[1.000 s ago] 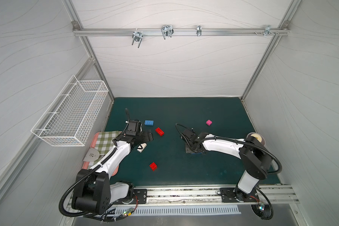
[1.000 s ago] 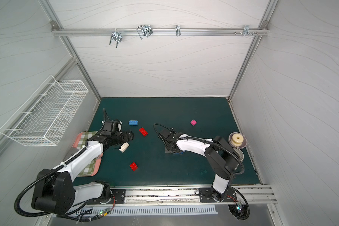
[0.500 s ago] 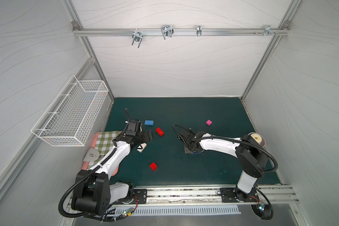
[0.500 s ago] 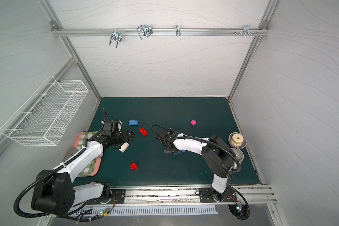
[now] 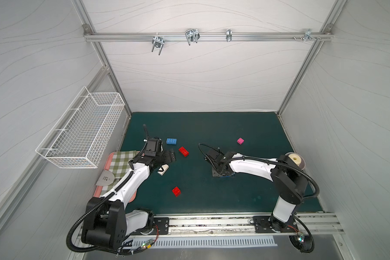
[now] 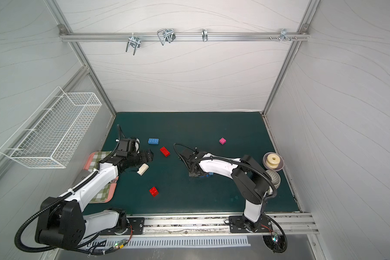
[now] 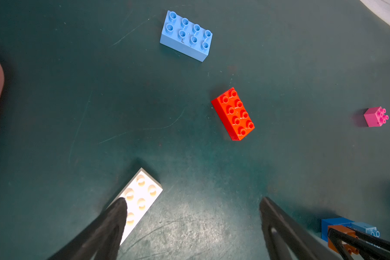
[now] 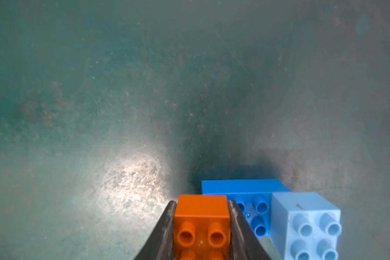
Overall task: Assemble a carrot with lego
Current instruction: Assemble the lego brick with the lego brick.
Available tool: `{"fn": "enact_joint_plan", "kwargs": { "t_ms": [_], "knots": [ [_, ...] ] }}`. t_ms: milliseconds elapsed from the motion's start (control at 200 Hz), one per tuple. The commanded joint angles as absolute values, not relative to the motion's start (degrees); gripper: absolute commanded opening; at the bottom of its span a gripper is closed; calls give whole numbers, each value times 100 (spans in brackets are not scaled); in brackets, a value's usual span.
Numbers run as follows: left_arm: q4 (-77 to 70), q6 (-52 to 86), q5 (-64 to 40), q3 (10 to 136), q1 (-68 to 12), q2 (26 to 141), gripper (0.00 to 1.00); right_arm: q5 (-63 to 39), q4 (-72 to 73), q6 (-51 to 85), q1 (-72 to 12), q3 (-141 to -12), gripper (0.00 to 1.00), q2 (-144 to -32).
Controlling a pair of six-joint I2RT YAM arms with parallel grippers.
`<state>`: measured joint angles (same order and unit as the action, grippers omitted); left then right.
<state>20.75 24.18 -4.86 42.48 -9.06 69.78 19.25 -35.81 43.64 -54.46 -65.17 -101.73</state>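
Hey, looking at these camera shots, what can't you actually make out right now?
The orange brick in the right gripper: its lower part is cut off by the right wrist view's edge, so whether it sits on the dark blue brick is unclear.
Both top views: the right arm covers those bricks.
The white brick: one end is hidden behind a finger of the left gripper, left wrist view.

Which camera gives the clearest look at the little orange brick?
The right wrist view: the orange brick fills the foreground, studs clear, clamped by the right gripper. The left wrist view catches the brick small at the picture's edge, partly behind that gripper. In both top views the right gripper covers it.
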Motion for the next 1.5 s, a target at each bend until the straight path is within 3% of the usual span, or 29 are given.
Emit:
{"fn": "enact_joint_plan", "kwargs": {
  "t_ms": [0,730,1086,1496],
  "knots": [
    [2154,2426,-374,4233,-929,6870,92,1838,-3984,4385,-5343,-6275,26,-10225],
    [2212,2434,-246,4201,-927,6704,92,1891,-3849,4277,-5221,-6293,48,-9788],
    [2224,2435,-195,4184,-928,6646,92,1908,-3920,4176,-5124,-6390,50,-9455],
    [2224,2452,-185,4175,-925,6611,93,1613,-3823,4244,-4995,-6210,15,-9286]
  ]
}}
